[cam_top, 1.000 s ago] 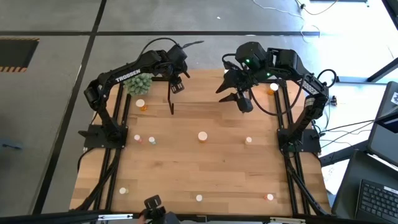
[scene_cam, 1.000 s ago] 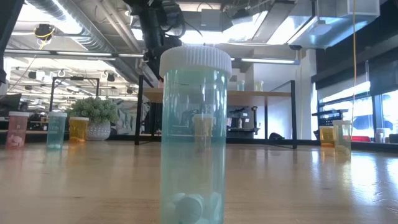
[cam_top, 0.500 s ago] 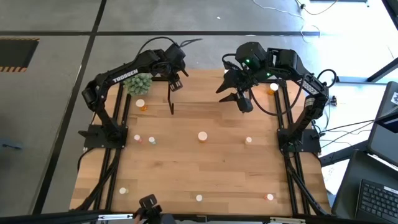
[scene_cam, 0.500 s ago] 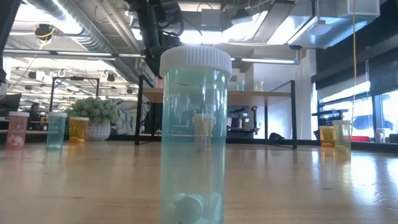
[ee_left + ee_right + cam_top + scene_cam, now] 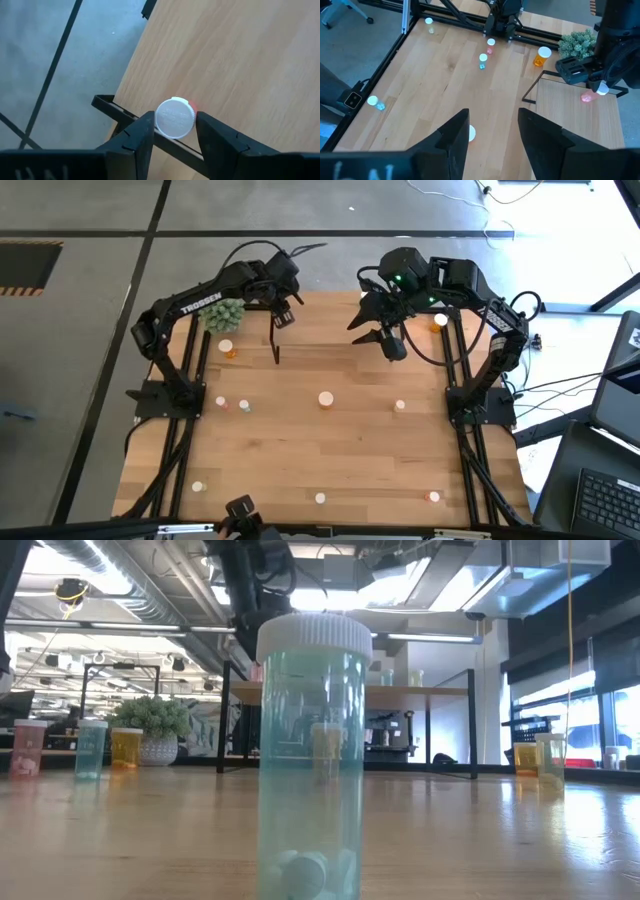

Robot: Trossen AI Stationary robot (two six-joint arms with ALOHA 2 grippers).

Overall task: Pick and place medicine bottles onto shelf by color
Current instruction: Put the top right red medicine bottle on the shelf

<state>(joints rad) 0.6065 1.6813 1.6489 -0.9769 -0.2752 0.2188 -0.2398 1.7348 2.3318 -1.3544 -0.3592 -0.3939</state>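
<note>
a: where's the left arm?
b: reaching over the shelf (image 5: 330, 328) at the worktop's (image 5: 330, 450) far edge, left gripper (image 5: 172, 131) pointing down, fingers parted at a pink-red bottle's white cap.
a: and the right?
b: right gripper (image 5: 492, 131) hangs raised above the worktop, fingers parted, holding nothing.

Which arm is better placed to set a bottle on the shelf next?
Left. The left gripper is part open at a pink-red bottle on the shelf; the right gripper is open, holding nothing.
</note>
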